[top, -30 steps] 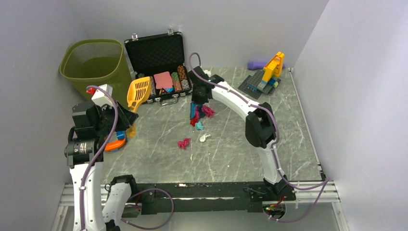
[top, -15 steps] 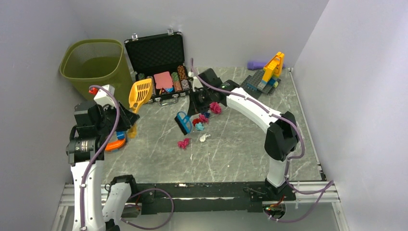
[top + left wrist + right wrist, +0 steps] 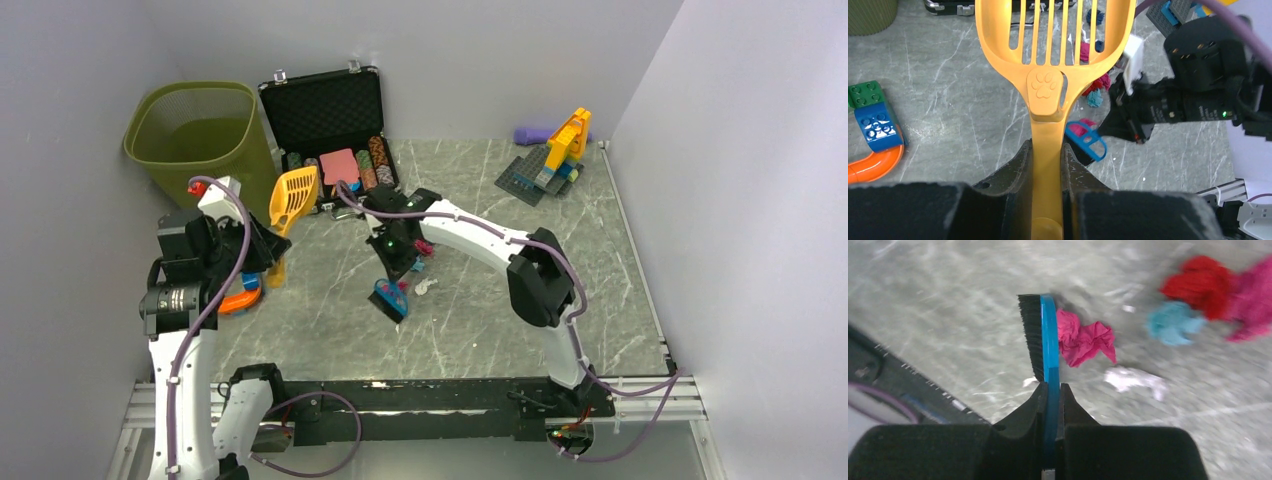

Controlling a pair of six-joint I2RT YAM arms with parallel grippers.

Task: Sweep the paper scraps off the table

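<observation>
My left gripper is shut on the handle of an orange slotted scoop, held above the table at the left. My right gripper is shut on a blue brush with black bristles, low over the table's middle. A pink paper scrap lies against the brush's right face. A white scrap lies just beyond it, with teal, red and pink scraps farther off. The same cluster shows by the right wrist in the top view.
A green mesh bin stands at the back left beside an open black case of poker chips. Toy bricks sit at the back right, and more bricks with an orange tube lie under the left arm. A metal rail edges the front.
My right arm has swung the brush from near the case toward the front left, down beside the pink scrap. The left arm and scoop have stayed put.
</observation>
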